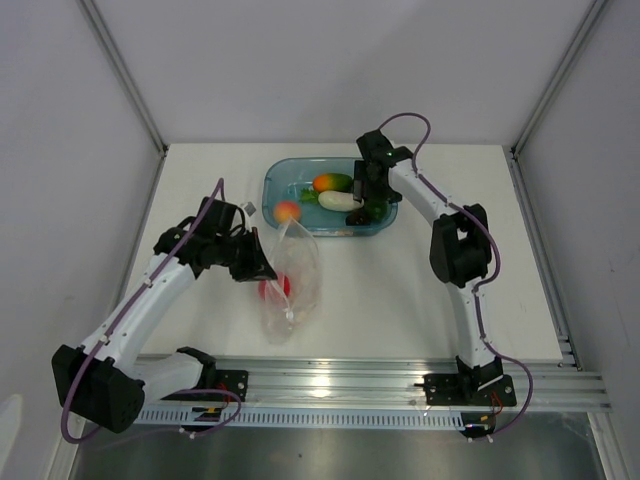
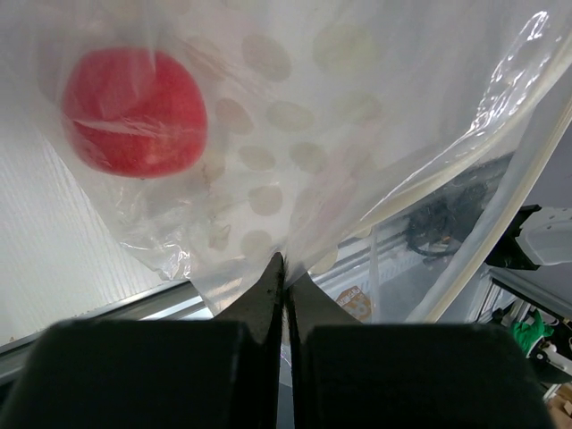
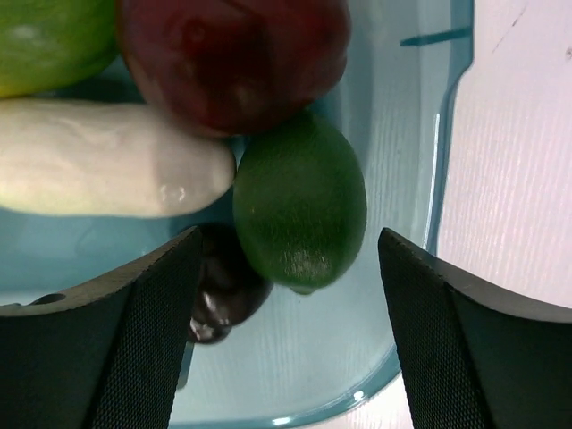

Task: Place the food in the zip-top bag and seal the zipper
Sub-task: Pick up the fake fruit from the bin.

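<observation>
Writing: we log one small orange-and-white sticker (image 2: pixel 357 302) on the aluminium rail (image 1: pixel 350 375), seen through plastic. Its print is too blurred to read.

1. Clear crinkly zip-top bag (image 1: pixel 292 285): it lies on the white table (image 1: pixel 400 290) at 7 o'clock from the tub, long axis running 12 to 6. We see one round red toy fruit (image 1: pixel 274 289) inside.
2. Left gripper (image 1: pixel 262 268): its fingers are pinched flat on the bag's film at the bag's 9 o'clock edge.
3. Teal translucent rectangular tub (image 1: pixel 275 180): it sits near the table's 12 o'clock edge. We count in it an orange-green fruit (image 1: pixel 332 182), a white oblong (image 1: pixel 340 200), a dark red fruit (image 3: pixel 232 54), a green oval fruit (image 3: pixel 299 201) and a dark purple piece (image 3: pixel 223 295).
4. Round peach toy (image 1: pixel 287 211): it is at the tub's 7 o'clock corner, by the bag's far end. We cannot tell which of the two holds it.
5. Right gripper (image 3: pixel 288 237): its jaws are spread, straddling the green oval fruit without visibly touching it. The tub wall is close at 3 o'clock.

Room: bare table runs from the bag's 3 o'clock side to the right arm.
</observation>
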Action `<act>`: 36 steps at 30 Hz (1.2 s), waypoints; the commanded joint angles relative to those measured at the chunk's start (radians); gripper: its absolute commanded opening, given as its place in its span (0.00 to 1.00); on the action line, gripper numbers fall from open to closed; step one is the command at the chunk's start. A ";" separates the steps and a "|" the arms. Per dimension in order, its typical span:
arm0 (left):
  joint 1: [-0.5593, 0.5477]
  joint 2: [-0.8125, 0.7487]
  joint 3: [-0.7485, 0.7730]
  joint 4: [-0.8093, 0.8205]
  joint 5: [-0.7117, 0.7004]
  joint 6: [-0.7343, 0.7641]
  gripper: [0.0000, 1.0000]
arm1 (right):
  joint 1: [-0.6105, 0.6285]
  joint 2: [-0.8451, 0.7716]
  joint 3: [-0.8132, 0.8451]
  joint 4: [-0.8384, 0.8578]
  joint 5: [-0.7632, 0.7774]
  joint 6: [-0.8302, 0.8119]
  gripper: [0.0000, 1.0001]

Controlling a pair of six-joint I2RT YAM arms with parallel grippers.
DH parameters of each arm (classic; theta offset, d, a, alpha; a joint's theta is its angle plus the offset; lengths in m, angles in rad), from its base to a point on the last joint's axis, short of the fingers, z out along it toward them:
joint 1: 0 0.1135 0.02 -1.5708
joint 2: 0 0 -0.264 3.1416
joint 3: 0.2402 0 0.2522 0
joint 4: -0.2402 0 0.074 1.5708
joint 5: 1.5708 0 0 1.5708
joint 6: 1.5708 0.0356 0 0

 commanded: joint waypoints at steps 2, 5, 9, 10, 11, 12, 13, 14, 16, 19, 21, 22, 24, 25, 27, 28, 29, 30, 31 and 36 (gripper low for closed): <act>0.016 0.005 0.045 0.003 0.016 0.039 0.01 | -0.005 0.048 0.074 -0.007 0.065 -0.013 0.80; 0.016 0.019 0.053 0.002 0.022 0.042 0.01 | -0.006 0.075 0.090 -0.002 0.062 -0.012 0.79; 0.018 0.031 0.070 0.000 0.022 0.047 0.01 | -0.007 0.107 0.113 -0.007 0.062 -0.015 0.77; 0.018 0.031 0.070 -0.003 0.018 0.050 0.00 | -0.010 0.118 0.115 -0.010 0.059 -0.013 0.76; 0.018 0.031 0.067 -0.005 0.018 0.048 0.01 | -0.009 0.121 0.121 -0.010 0.058 -0.013 0.72; 0.018 0.031 0.068 -0.005 0.016 0.048 0.01 | -0.009 0.124 0.121 -0.012 0.056 -0.013 0.70; 0.018 0.030 0.065 -0.005 0.016 0.050 0.01 | -0.009 0.128 0.121 -0.015 0.058 -0.007 0.68; 0.018 0.030 0.062 -0.006 0.016 0.048 0.01 | -0.009 0.128 0.118 -0.015 0.056 -0.004 0.66; 0.019 0.030 0.062 -0.005 0.018 0.048 0.01 | -0.007 0.131 0.113 -0.018 0.052 -0.004 0.64; 0.019 0.031 0.062 -0.002 0.019 0.045 0.01 | -0.007 0.134 0.110 -0.019 0.047 -0.004 0.50; 0.021 0.031 0.061 0.002 0.022 0.042 0.01 | -0.007 0.125 0.110 -0.019 0.039 -0.009 0.35; 0.021 0.030 0.058 0.006 0.027 0.037 0.01 | -0.007 0.119 0.112 -0.019 0.039 -0.010 0.27; 0.021 0.028 0.049 0.012 0.031 0.033 0.01 | -0.007 0.095 0.110 -0.019 0.030 -0.009 0.16; 0.022 0.026 0.045 0.020 0.036 0.027 0.00 | -0.007 0.085 0.112 -0.021 0.023 -0.007 0.11; 0.023 0.023 0.042 0.026 0.044 0.022 0.01 | -0.007 0.046 0.110 -0.021 0.004 -0.004 0.00; 0.023 0.025 0.039 0.028 0.044 0.019 0.01 | -0.007 0.032 0.104 -0.021 -0.025 -0.004 0.00; 0.024 0.022 0.036 0.032 0.047 0.017 0.01 | -0.006 0.015 0.100 -0.015 -0.042 -0.007 0.00; 0.024 0.023 0.036 0.035 0.048 0.016 0.01 | -0.007 -0.022 0.092 -0.012 -0.056 -0.010 0.00; 0.024 0.022 0.033 0.038 0.050 0.013 0.01 | -0.006 -0.040 0.084 -0.007 -0.071 -0.015 0.00; 0.026 0.011 0.010 0.060 0.059 -0.004 0.01 | -0.005 -0.201 -0.015 0.045 -0.195 -0.015 0.00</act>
